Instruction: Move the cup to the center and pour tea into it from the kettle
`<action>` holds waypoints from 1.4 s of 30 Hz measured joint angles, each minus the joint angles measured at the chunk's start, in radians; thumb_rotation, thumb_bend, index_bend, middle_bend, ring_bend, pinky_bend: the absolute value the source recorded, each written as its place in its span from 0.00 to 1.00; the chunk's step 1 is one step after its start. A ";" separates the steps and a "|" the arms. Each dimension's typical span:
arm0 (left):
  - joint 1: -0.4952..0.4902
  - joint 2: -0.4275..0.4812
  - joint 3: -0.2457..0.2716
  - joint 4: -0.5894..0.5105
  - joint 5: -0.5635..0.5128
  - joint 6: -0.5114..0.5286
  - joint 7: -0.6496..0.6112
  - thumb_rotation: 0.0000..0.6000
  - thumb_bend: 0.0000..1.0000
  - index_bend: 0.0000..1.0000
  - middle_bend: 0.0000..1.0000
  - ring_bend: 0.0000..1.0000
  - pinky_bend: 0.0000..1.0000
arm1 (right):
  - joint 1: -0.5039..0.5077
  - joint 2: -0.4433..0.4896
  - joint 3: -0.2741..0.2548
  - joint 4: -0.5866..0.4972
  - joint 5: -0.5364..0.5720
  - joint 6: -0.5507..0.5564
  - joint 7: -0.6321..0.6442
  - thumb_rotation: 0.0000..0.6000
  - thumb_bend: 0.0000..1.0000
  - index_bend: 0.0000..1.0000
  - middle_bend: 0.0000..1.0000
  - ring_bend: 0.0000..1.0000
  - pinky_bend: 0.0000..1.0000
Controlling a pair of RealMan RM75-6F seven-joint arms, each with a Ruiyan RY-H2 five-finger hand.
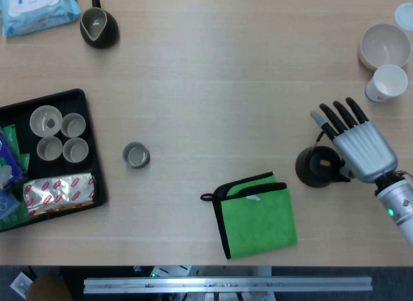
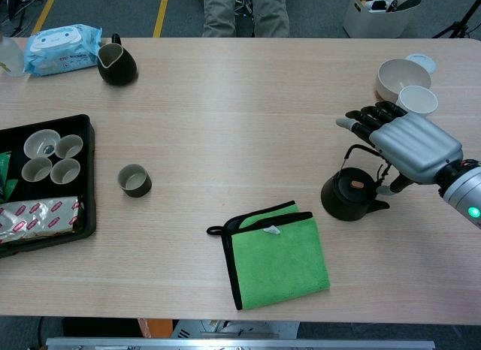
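A small grey-green cup (image 1: 136, 155) (image 2: 134, 180) stands alone on the table, left of the middle, just right of the tray. The black kettle (image 1: 312, 167) (image 2: 346, 199) sits at the right, its wire handle raised. My right hand (image 1: 357, 145) (image 2: 402, 143) hovers over the kettle's handle and right side with its fingers stretched out and apart. The handle runs up under the fingers; I cannot tell whether they touch it. My left hand is not visible in either view.
A green cloth (image 1: 256, 214) (image 2: 275, 252) lies in front of the kettle. A black tray (image 1: 90, 146) (image 2: 87, 177) with several cups and packets is at the left edge. A dark pitcher (image 1: 98, 26) and a wipes pack (image 1: 35, 10) are back left; a white bowl (image 1: 384, 46) and a paper cup (image 1: 386, 83) are back right.
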State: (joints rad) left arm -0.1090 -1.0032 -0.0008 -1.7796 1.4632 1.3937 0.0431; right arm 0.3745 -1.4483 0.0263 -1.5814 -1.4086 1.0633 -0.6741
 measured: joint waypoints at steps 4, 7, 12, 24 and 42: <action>-0.001 -0.002 -0.001 0.006 -0.001 -0.002 -0.002 1.00 0.28 0.05 0.03 0.02 0.02 | 0.011 -0.016 0.019 0.009 0.025 0.008 -0.013 1.00 0.00 0.00 0.06 0.00 0.00; -0.002 -0.003 -0.003 0.009 -0.002 -0.002 -0.004 1.00 0.28 0.05 0.03 0.02 0.02 | 0.020 -0.028 0.038 0.019 0.043 0.017 -0.021 1.00 0.00 0.00 0.06 0.00 0.00; -0.001 -0.003 -0.004 0.011 -0.004 -0.001 -0.004 1.00 0.28 0.05 0.03 0.02 0.02 | 0.037 -0.039 0.071 0.032 0.083 0.026 -0.028 1.00 0.00 0.00 0.06 0.00 0.00; 0.003 0.000 0.000 0.004 -0.002 -0.001 0.001 1.00 0.28 0.05 0.03 0.02 0.02 | 0.017 0.063 0.010 -0.057 0.069 0.037 0.037 1.00 0.00 0.00 0.06 0.00 0.00; 0.007 0.012 0.007 -0.013 0.007 0.002 0.003 1.00 0.28 0.05 0.03 0.02 0.02 | 0.069 0.013 0.029 0.048 0.124 -0.012 0.025 1.00 0.00 0.00 0.06 0.00 0.00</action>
State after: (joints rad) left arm -0.1021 -0.9908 0.0058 -1.7929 1.4698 1.3953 0.0465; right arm 0.4434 -1.4356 0.0554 -1.5329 -1.2848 1.0511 -0.6493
